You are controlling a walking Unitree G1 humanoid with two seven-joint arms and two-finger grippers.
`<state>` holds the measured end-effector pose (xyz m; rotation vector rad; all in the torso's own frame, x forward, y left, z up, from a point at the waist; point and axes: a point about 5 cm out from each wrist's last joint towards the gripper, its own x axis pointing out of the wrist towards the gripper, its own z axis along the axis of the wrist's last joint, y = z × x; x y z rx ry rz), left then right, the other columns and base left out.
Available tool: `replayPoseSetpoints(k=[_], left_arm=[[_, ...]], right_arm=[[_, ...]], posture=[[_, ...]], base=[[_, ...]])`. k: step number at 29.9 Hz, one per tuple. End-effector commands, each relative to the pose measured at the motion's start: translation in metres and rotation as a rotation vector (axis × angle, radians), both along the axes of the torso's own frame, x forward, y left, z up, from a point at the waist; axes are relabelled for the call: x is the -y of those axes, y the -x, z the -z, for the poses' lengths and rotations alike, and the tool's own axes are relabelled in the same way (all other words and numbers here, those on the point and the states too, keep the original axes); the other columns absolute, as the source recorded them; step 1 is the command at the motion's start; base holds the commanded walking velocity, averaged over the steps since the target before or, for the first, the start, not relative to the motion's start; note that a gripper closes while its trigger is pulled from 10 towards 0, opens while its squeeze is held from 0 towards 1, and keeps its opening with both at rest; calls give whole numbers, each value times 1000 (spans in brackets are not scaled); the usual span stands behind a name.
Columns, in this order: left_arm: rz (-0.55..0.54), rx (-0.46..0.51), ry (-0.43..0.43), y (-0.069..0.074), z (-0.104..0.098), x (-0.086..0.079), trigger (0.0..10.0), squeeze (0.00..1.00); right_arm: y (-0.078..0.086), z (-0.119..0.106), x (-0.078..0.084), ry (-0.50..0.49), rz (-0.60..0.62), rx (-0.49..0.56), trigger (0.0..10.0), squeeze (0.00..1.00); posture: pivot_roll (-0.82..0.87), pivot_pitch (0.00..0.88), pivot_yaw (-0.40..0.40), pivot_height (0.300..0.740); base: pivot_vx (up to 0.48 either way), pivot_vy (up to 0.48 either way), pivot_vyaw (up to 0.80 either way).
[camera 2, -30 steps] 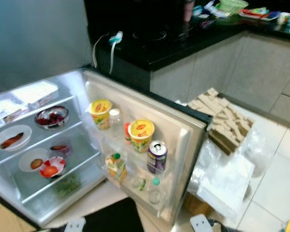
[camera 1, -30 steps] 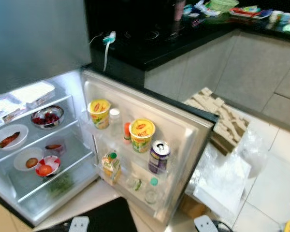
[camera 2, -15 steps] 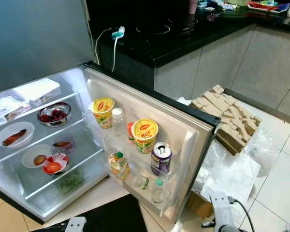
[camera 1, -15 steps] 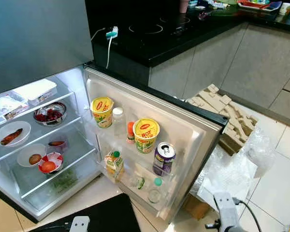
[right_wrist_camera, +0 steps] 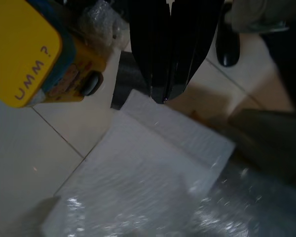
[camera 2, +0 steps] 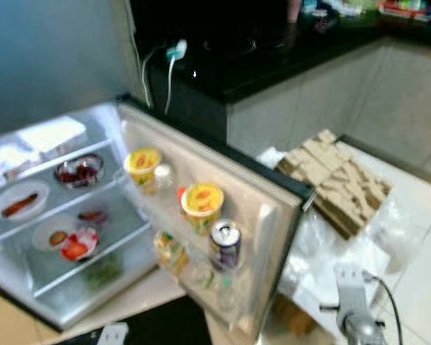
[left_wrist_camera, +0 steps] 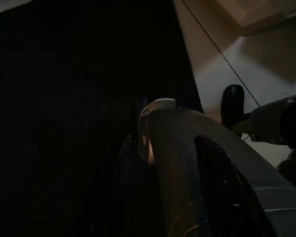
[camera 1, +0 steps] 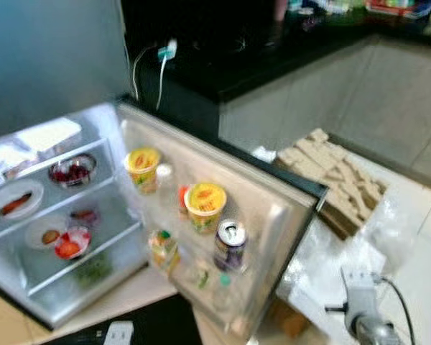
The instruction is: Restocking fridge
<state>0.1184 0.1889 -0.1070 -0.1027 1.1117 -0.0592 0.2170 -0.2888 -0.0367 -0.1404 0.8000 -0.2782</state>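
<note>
The small fridge (camera 1: 29, 302) stands open on the floor, its door (camera 1: 280, 208) swung toward me. The door shelves hold two yellow noodle cups (camera 1: 205, 205), a purple can (camera 1: 230, 244), a juice carton (camera 1: 163, 248) and small bottles. Inside are a bowl of red berries (camera 1: 72, 171), a plate with a sausage (camera 1: 14, 201), a red bowl (camera 1: 70, 243), greens (camera 1: 93, 272) and flat packs (camera 1: 47, 135) on top. My right arm (camera 1: 363, 320) hangs low at the right. My right gripper (right_wrist_camera: 164, 96) is shut with nothing in it, pointing at bubble wrap (right_wrist_camera: 153, 182). The left wrist view is dark.
Moulded cardboard packing (camera 1: 337, 176) and bubble wrap (camera 1: 330, 251) lie on the tiles right of the door. A black counter (camera 1: 258, 50) runs behind, with a charger cable (camera 1: 161, 61) hanging. A black mat (camera 1: 151, 327) lies at my feet. A yellow pack (right_wrist_camera: 34, 54) lies near the right gripper.
The head camera has shifted and the picture has blurred. My right arm has come further up into view at the lower right. Nothing in the fridge has moved.
</note>
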Motion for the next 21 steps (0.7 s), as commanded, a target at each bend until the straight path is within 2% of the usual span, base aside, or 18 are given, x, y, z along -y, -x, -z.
replayPoseSetpoints(k=[1,2,3,4,5,7,8,9,11,12,13,16,21], left_arm=[[6,-55,11,13,4,2,10000,0],[6,-56,11,13,4,2,10000,0],[6,-56,11,13,4,2,10000,0],[7,-56,12,14,4,2,10000,0],[8,-56,13,14,4,2,10000,0],[8,-56,13,14,4,2,10000,0],[8,-56,13,14,4,2,10000,0],[8,-56,13,14,4,2,10000,0],[10,-56,13,14,4,2,10000,0],[11,-57,12,14,4,2,10000,0],[11,-57,12,14,4,2,10000,0],[12,-59,11,15,5,1,10000,0],[14,-60,11,15,5,1,10000,0]], right_arm=[[-12,-8,-3,-71,29,91,10000,0],[-18,-12,-4,-128,46,138,10000,0],[-18,-12,-4,-128,46,138,10000,0],[-27,-18,-7,-218,56,211,10000,0],[-31,-21,-9,-263,51,245,10000,0],[-34,-23,-11,-289,47,264,10000,0],[-44,-33,-13,-400,48,351,10000,0],[-44,-33,-13,-400,48,351,10000,0],[-58,-49,-14,-548,37,484,10000,0],[-62,-54,-14,-590,26,524,10000,0],[-62,-54,-14,-590,26,524,10000,0],[-67,-62,-17,-697,-46,578,10000,0],[-64,-61,-35,-858,-246,557,10000,0]], posture=[[-24,0,-20,739],[-24,0,-20,739],[-24,0,-20,739],[-24,0,-20,739],[-24,0,-20,739],[-24,0,-20,739],[-24,0,-20,739],[-24,0,-20,739],[-23,0,-20,739],[-23,0,-20,739],[-23,0,-20,739],[-25,0,-19,739],[-26,0,-17,739]], base=[[0,0,0],[0,0,0],[0,0,0],[0,0,0],[0,0,0],[0,0,0],[0,0,0],[0,0,0],[0,0,0],[0,0,0],[0,0,0],[0,0,0],[0,0,0]])
